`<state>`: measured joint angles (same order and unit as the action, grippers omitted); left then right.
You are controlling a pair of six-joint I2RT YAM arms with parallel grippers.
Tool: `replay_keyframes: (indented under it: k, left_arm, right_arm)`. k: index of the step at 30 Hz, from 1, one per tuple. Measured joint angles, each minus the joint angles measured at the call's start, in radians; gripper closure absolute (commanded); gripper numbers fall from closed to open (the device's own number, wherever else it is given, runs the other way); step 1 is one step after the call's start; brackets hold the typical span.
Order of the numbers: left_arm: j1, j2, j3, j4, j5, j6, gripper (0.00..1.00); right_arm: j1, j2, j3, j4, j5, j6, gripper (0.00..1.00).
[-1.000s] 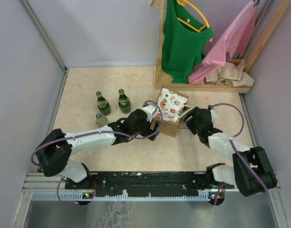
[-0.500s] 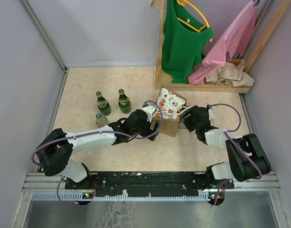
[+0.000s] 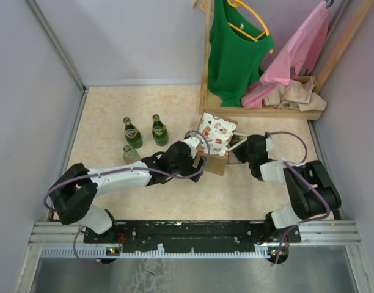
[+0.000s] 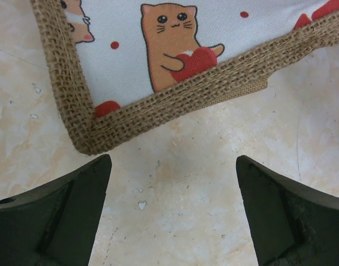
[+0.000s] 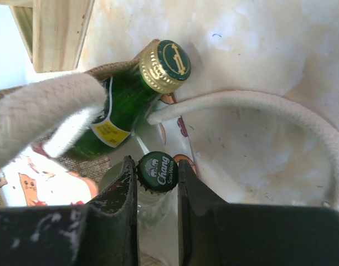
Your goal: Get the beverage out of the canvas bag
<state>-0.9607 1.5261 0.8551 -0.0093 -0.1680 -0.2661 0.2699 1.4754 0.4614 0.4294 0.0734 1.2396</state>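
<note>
The canvas bag (image 3: 216, 141) stands mid-table, tan burlap with a white cat-print panel (image 4: 158, 55). In the right wrist view its mouth holds two beverages: a clear bottle with a green Chang cap (image 5: 157, 172) and a green bottle with a gold-rimmed cap (image 5: 164, 65), between white loop handles (image 5: 252, 102). My right gripper (image 5: 156, 160) reaches into the bag's right side (image 3: 239, 149), with its jaws shut on the clear bottle's cap. My left gripper (image 4: 172, 160) is wide open just off the bag's lower corner (image 3: 198, 160), holding nothing.
Two green bottles (image 3: 132, 133) (image 3: 159, 129) and a clear one (image 3: 130, 154) stand left of the bag. A wooden clothes rack (image 3: 260, 111) at the back right carries a green shirt (image 3: 236, 49) and a pink garment (image 3: 297, 55). Walls close both sides.
My right gripper pushed left into the bag's mouth and its jaws closed onto the clear bottle's cap. The bag shifted slightly left. The left gripper stayed open in place.
</note>
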Motion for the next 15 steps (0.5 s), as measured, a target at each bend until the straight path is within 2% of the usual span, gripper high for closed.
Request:
replay_keyframes:
  k: [8, 15]
  left_arm:
    - [0.002, 0.002, 0.0, -0.006, -0.001, 0.0, 0.0]
    - [0.003, 0.002, 0.0, -0.006, -0.003, -0.001, 0.0]
  right_arm:
    - [0.001, -0.005, 0.005, -0.006, -0.008, -0.034, 1.0]
    - [0.005, -0.166, 0.005, -0.135, 0.064, -0.175, 1.0]
